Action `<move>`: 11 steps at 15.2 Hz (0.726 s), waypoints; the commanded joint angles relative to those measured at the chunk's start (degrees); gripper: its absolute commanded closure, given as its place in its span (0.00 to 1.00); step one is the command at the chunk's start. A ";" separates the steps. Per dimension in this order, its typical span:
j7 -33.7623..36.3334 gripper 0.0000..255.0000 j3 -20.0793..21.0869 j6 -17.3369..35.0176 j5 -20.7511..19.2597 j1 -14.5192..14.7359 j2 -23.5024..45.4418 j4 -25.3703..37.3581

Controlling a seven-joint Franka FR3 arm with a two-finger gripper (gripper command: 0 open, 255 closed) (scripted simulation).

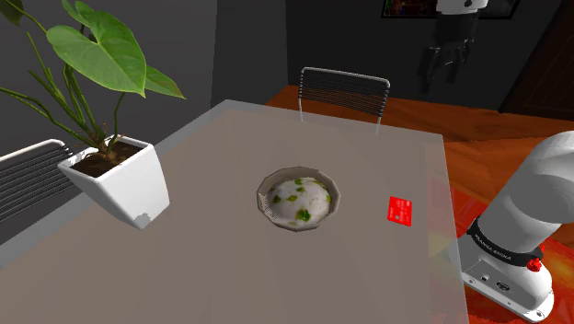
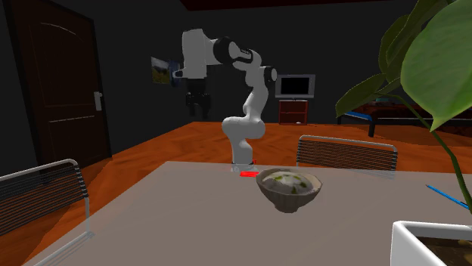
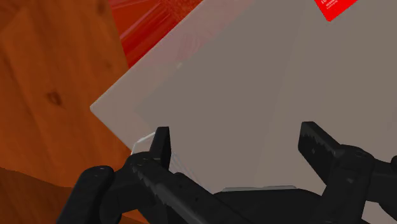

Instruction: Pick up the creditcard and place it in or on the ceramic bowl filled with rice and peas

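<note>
As far as these pictures are showing, the task is sitting at its very start. The red creditcard (image 1: 400,211) is lying flat on the pale grey surface (image 1: 368,152) at the centre right of the shoulder view, near the edge facing the robot's stand. It is resting well apart from the bowl (image 1: 261,197), which is standing in the middle of that frame with white rice and green bits heaped inside. In the second exterior view the creditcard (image 2: 248,174) is showing as a thin red strip at the far edge of the surface, just up and left of the bowl (image 2: 289,201) near the frame's centre. The end effector (image 1: 446,74) is hanging high at the upper right of the shoulder view, well above the surface and well apart from the creditcard. The second exterior view is showing the end effector (image 2: 198,109) left of centre in the upper half, pointing down from the raised arm (image 2: 249,91). In the wrist view its two black fingers (image 3: 162,146) are standing wide apart with nothing between them, so it is carrying nothing, and the creditcard (image 3: 338,6) is lying far ahead, beyond the right-hand finger. By my judgement every step is waiting to be done: coming down over the creditcard, closing on it, lifting it, carrying it across to the bowl and letting go there.
</note>
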 commanded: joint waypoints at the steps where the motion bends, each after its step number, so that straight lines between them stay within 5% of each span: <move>1: 0.00 0.00 0.00 0.00 0.00 0.00 0.00 0.00; 6: 14.03 0.00 8.87 3.77 3.29 -1.57 -15.82 -13.39; 11: 29.14 0.00 21.39 5.52 10.06 -0.08 -29.50 -23.58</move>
